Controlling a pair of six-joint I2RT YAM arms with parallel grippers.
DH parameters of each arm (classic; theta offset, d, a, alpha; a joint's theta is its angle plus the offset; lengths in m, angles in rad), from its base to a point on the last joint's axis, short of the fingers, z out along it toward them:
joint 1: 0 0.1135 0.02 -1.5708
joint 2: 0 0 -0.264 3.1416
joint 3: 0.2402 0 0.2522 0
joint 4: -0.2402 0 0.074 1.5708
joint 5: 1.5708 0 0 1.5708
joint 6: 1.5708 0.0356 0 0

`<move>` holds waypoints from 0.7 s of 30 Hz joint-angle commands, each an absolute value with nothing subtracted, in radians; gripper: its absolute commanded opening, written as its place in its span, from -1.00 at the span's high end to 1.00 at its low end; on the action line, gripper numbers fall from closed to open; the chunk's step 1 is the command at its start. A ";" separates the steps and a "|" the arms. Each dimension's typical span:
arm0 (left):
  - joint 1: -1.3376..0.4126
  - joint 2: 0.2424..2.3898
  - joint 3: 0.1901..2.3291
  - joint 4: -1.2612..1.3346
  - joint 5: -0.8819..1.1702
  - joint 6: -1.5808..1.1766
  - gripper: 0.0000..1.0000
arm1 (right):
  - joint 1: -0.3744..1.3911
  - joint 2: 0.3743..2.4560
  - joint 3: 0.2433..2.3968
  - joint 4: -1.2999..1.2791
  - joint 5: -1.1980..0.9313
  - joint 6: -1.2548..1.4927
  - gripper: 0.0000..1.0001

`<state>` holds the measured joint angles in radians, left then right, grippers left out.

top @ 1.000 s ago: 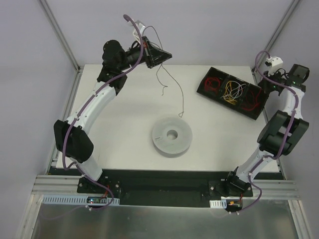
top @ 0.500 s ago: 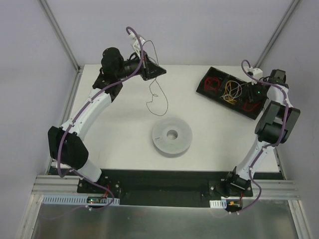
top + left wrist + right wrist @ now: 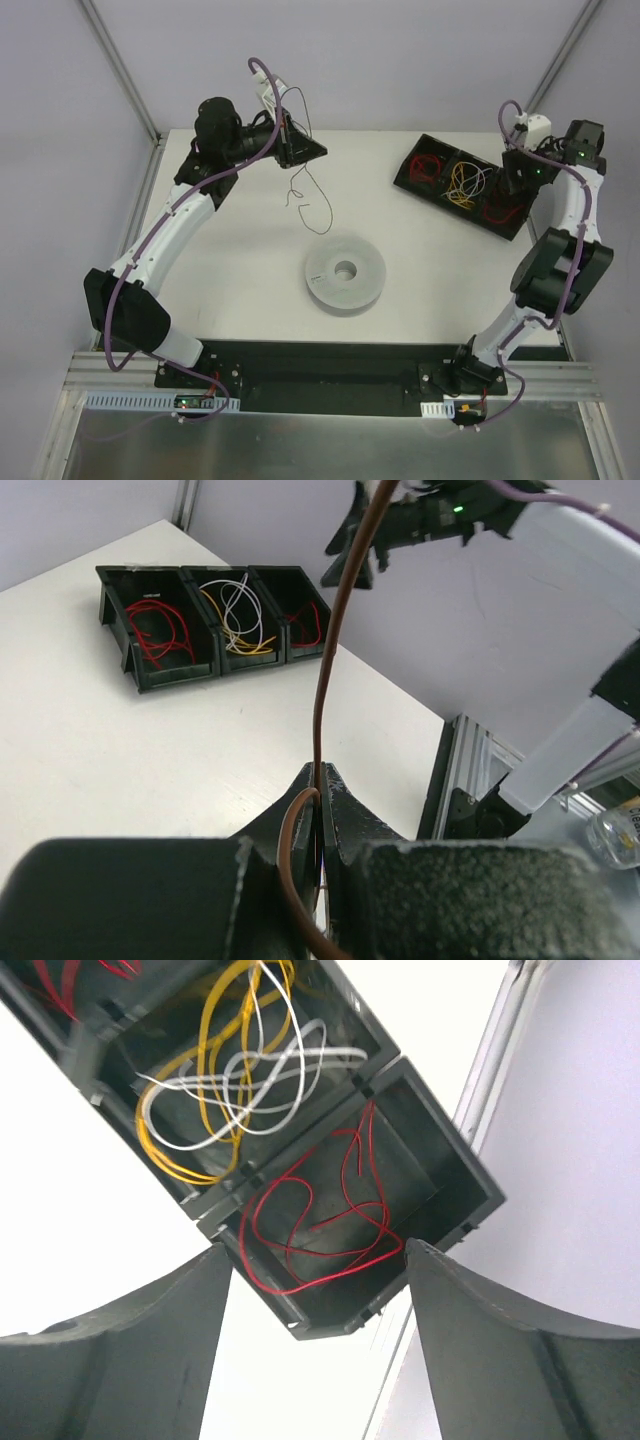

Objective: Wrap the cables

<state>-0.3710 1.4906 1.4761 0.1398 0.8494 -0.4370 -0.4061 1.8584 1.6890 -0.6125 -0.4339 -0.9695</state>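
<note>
My left gripper [image 3: 316, 152] is raised above the table's far left and shut on a thin dark cable [image 3: 312, 205], which dangles in curls toward the table. In the left wrist view the cable [image 3: 322, 670] runs up from between the closed fingertips [image 3: 333, 785]. The grey spool [image 3: 345, 272] lies flat at mid-table, apart from the cable and from both grippers. My right gripper [image 3: 315, 1250] hangs open and empty over the black bin's end compartment, where red wires [image 3: 320, 1225] lie.
The black three-compartment bin [image 3: 403, 171] sits at the far right. It holds red wires [image 3: 430, 166], yellow and white wires [image 3: 230, 1070], and more red ones. A metal frame rail [image 3: 455, 770] borders the table edge.
My right gripper went from shut to open and swung over the bin's end compartment. The left arm drew back to the left, carrying the cable, whose hanging end swung left and curled.
</note>
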 commanded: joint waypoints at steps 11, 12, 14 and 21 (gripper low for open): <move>-0.362 1.463 1.531 0.144 0.842 -0.538 1.00 | -0.027 1.362 1.530 -0.588 -0.933 -0.684 -0.90; -0.364 1.463 1.532 0.147 0.844 -0.545 1.00 | 0.026 1.341 1.501 -0.566 -0.934 -0.667 -0.92; -0.364 1.463 1.532 0.150 0.848 -0.554 1.00 | 0.135 1.312 1.457 -0.520 -0.927 -0.626 -0.93; -0.364 1.457 1.513 0.186 0.819 -0.618 1.00 | 0.369 1.311 1.404 -0.325 -0.871 -0.502 -0.94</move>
<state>-0.3710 1.4902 1.4906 0.1219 0.8284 -0.5617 0.2882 1.3193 1.4105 -0.4946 -0.8730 -0.6102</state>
